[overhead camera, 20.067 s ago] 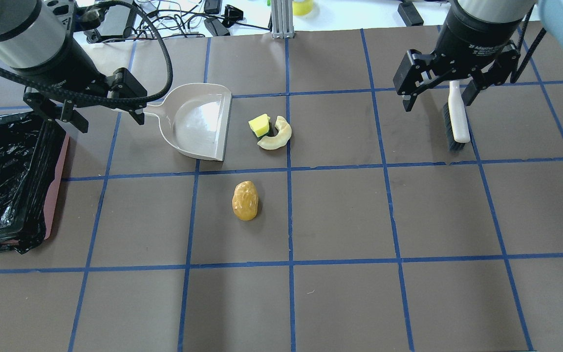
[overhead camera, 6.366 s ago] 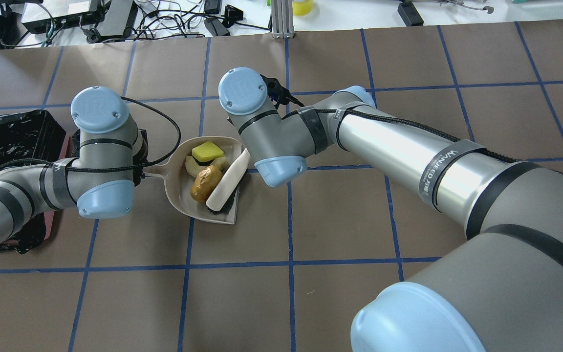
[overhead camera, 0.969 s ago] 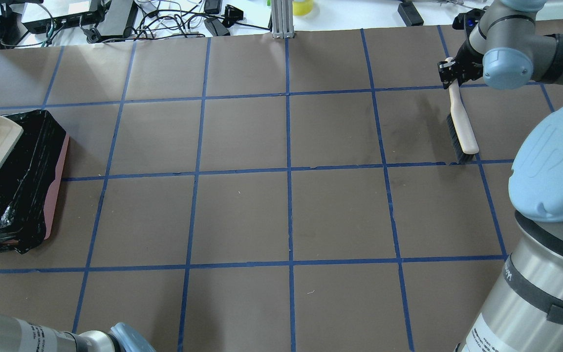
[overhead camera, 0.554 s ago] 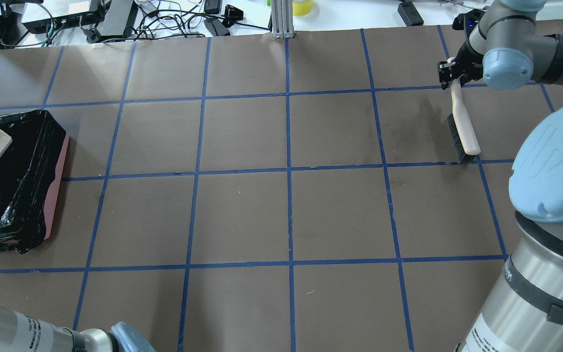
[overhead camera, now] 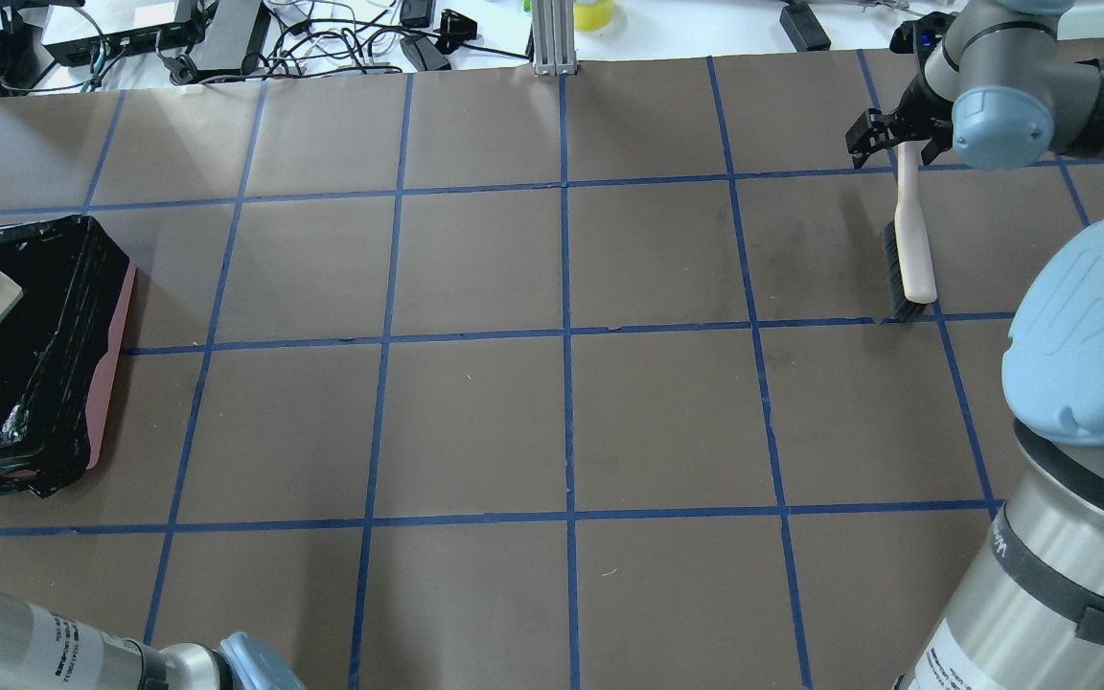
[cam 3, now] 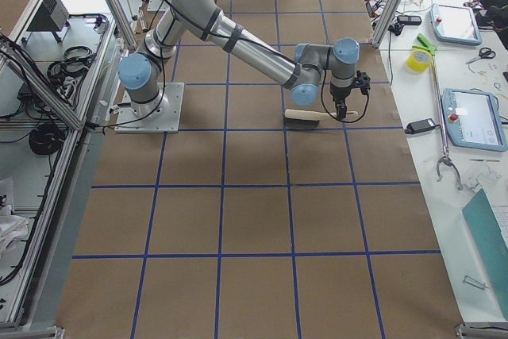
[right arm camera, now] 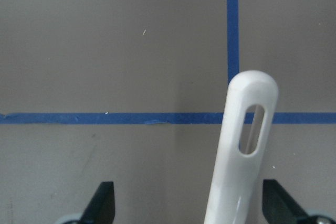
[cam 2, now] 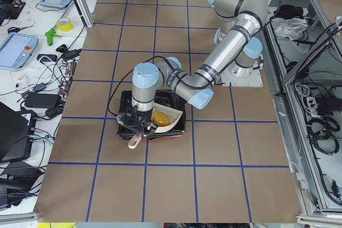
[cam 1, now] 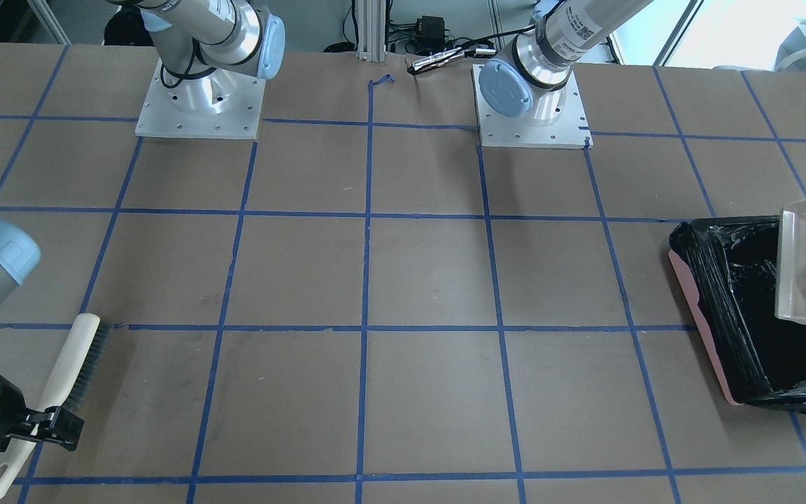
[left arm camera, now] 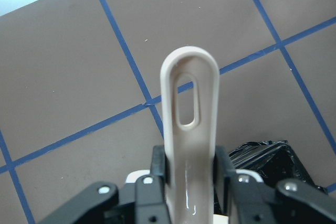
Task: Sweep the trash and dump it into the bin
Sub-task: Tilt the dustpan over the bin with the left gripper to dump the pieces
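right pincer [right arm camera: 190,205] newly spread, brush [overhead camera: 912,240] apparently free | left pincer [left arm camera: 190,179] clamps dustpan [left arm camera: 190,145]

I work in a robot laboratory, not in a home. My two arms [cam 1: 200,28] are bolted on metal plates [cam 1: 235,119] on a big table [overhead camera: 475,422]. It is covered with a brown sheet, and blue tape [overhead camera: 566,335] divides it in squares. An aluminium post [overhead camera: 549,38] stands at its far edge. On the white benches [cam 3: 429,228] beside the table lie many cables [overhead camera: 322,38], black power boxes [overhead camera: 806,27], control tablets [cam 3: 474,119] and a roll of yellow tape [cam 3: 418,59].
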Robot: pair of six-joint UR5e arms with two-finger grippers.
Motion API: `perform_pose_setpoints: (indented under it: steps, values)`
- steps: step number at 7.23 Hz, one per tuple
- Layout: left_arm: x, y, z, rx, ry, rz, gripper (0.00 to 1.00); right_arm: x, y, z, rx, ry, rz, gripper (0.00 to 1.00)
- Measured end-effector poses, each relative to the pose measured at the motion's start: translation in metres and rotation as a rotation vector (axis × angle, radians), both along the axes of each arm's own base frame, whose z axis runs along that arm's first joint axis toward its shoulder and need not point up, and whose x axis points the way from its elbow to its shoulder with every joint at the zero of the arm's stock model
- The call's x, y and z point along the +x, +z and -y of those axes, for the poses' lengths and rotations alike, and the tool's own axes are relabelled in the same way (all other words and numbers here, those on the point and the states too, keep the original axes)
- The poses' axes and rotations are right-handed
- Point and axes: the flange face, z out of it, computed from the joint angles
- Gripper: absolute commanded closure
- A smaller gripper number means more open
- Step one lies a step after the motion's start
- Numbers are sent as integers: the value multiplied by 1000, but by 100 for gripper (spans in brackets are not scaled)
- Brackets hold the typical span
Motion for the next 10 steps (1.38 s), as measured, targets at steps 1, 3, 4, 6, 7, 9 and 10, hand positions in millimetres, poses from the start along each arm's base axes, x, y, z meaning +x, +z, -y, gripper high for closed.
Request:
perform_pose_setpoints:
  steps: [1, 3, 4, 6, 7, 9, 10]
  values:
    - [-13, 0, 11, 8, -19, 34, 100, 6, 26, -9, 23, 0, 10, 0]
    - [-48, -4, 32, 28, -64, 164, 100, 51, 96, -34, 41, 22, 24, 0]
    - [-57, -5, 35, 34, -86, 208, 100, 105, 129, -52, 51, 24, 31, 0]
    - [-63, -3, 35, 87, -128, 283, 100, 200, 180, -100, 79, 16, 53, 0]
    - [-65, 0, 34, 115, -150, 308, 100, 220, 206, -127, 99, 22, 57, 0]
    - [-66, 6, 31, 166, -178, 345, 100, 225, 248, -189, 184, 29, 48, 0]
    - [-67, 8, 30, 200, -189, 366, 100, 224, 258, -207, 209, 31, 44, 0]
